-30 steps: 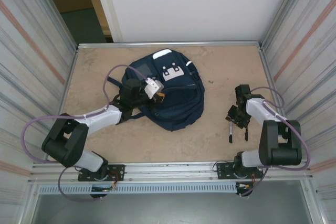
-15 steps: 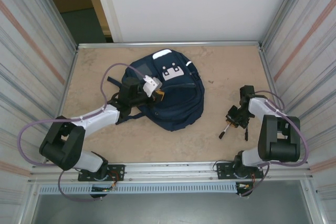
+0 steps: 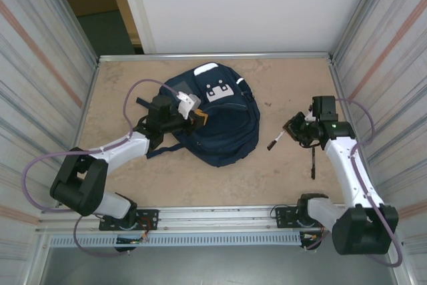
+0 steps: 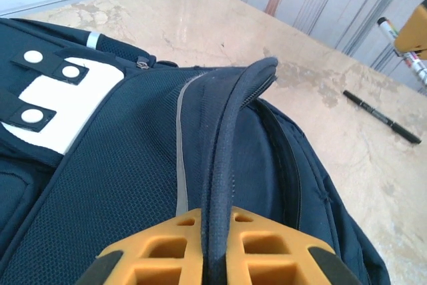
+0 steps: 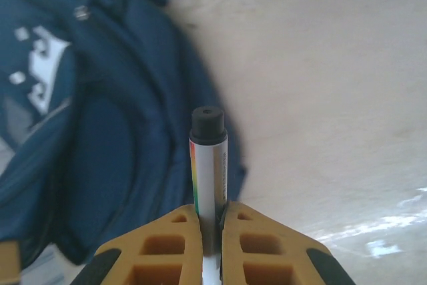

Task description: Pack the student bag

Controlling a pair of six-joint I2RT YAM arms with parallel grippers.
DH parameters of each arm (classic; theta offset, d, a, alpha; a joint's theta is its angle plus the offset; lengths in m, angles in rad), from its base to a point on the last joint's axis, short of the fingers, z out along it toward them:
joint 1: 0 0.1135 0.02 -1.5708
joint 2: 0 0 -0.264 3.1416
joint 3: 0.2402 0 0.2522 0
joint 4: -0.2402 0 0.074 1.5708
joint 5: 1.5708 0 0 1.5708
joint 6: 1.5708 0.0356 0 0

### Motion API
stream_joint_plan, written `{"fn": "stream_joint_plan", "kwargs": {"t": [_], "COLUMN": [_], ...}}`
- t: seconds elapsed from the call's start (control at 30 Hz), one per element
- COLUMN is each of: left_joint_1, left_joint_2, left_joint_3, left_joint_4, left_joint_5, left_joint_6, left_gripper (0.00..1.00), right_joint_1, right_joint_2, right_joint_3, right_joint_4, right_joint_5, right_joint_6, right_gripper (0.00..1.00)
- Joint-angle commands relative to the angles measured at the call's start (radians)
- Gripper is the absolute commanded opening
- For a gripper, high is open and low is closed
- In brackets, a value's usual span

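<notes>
The bag (image 3: 220, 135) is found left-centre on the tabletop (image 3: 287, 85), its piped rim (image 4: 223, 131) pinched by the L claw (image 3: 197, 117), clenched on it. The R claw (image 3: 291, 129) is clamped on a marker (image 3: 275, 141), apparently off the surface, well right of the bag. The marker's long axis is pointed at the bag, which lies to that claw's left; the R arm is judged the carrier. A 2nd pen (image 3: 312, 163) is seen lying nearby.

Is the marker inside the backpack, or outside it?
Outside. The right gripper is shut on the marker, holding it beside the student bag, apart from it.
</notes>
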Motion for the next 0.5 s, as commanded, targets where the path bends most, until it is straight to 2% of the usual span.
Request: {"fn": "stream_joint_plan", "kwargs": {"t": [0.0, 0.1, 0.3, 0.47], "left_joint_1": [0.013, 0.020, 0.020, 0.021], "left_joint_2": [-0.009, -0.008, -0.013, -0.013], "left_joint_3": [0.047, 0.077, 0.091, 0.110], "left_joint_4": [0.110, 0.073, 0.098, 0.079], "left_joint_5": [0.072, 0.081, 0.060, 0.095], "left_joint_6": [-0.108, -0.148, -0.236, -0.256], "left_gripper": [0.11, 0.11, 0.11, 0.12], "right_joint_1": [0.128, 0.253, 0.369, 0.435], "right_joint_2": [-0.025, -0.029, 0.048, 0.149], "right_joint_3": [0.117, 0.151, 0.111, 0.097], "right_joint_4": [-0.061, -0.016, 0.173, 0.328], "right_joint_5": [0.098, 0.170, 0.067, 0.033], "right_joint_6": [0.054, 0.127, 0.325, 0.476], "right_gripper": [0.02, 0.02, 0.01, 0.00]}}
